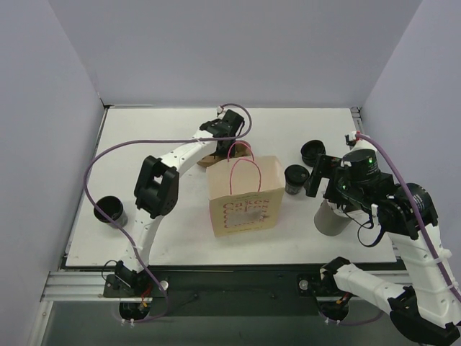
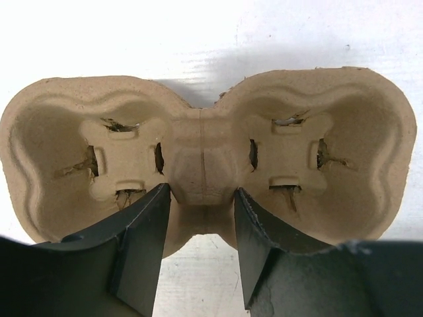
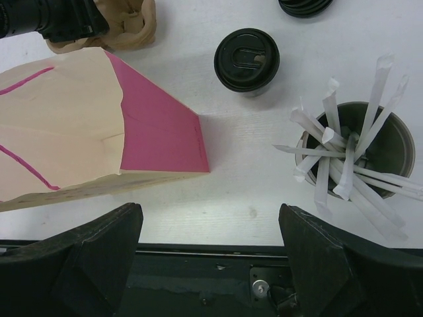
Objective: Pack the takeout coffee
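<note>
Left gripper [image 2: 201, 191] is straddling the pulp tray [image 2: 59, 132] at its middle ridge, clamped or not I cannot tell; right gripper [image 3: 208, 214] is hanging open; lifting is needing a firm pinch

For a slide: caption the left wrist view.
Left end effector, partly closed, straddles the middle of an empty brown pulp tray.
</note>
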Controlling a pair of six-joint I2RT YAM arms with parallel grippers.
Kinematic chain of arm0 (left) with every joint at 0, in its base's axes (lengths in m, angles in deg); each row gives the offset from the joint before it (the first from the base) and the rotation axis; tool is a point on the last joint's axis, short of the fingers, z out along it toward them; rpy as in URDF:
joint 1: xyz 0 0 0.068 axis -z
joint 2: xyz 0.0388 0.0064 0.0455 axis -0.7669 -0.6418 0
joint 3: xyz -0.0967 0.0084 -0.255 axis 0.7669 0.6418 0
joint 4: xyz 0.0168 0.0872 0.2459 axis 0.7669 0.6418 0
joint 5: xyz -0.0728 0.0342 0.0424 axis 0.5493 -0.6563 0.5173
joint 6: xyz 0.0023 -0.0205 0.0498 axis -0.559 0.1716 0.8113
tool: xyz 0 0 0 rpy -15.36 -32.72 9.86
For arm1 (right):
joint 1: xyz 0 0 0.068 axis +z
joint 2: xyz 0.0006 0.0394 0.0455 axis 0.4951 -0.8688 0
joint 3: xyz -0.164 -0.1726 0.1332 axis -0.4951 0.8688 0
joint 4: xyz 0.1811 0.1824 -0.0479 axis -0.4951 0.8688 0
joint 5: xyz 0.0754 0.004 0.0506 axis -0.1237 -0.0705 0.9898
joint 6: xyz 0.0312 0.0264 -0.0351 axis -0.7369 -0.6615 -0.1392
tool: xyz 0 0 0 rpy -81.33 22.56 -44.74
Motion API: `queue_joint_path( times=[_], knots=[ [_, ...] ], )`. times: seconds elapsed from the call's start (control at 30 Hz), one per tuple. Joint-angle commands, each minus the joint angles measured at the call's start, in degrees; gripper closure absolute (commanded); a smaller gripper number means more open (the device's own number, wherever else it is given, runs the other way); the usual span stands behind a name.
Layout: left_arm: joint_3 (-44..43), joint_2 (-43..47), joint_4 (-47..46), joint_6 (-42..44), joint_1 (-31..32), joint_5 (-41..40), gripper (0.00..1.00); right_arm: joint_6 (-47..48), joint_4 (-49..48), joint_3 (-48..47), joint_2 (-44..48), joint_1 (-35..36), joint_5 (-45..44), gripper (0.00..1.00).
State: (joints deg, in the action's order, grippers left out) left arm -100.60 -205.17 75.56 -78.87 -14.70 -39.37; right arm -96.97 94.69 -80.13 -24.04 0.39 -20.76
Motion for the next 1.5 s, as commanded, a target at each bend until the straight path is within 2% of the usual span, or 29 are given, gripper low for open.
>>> queue_joint_path(
  times=[0.0,0.3,0.53,0.97,1.13,1.47],
  knots=[
    [-4.08,-1.88,-2.20,2.31,-0.66,-1.00,0.49,0.28,2.71,-1.81,-0.50,0.17,-1.72,0.12],
    [-7.16,-2.06,-3.34,7.24,-1.27,-0.65,0.74,-1.03,4.03,-0.93,0.38,0.17,-1.81,0.13],
    [-7.52,-1.36,-6.41,13.83,-2.42,1.99,0.70,-1.82,4.91,-0.31,1.26,0.08,-2.25,0.13],
    [-8.66,-0.04,-7.56,14.80,-3.30,4.80,0.72,-1.12,5.08,-1.10,-0.58,0.08,-2.43,0.13],
    [-8.48,0.75,-7.56,14.45,-3.30,4.71,0.75,-1.12,5.08,-0.31,0.03,0.08,-2.96,0.13],
    [-9.97,1.02,-7.47,14.18,-3.30,2.17,0.74,-1.47,5.17,0.74,1.26,0.08,-3.40,0.13]
  ],
)
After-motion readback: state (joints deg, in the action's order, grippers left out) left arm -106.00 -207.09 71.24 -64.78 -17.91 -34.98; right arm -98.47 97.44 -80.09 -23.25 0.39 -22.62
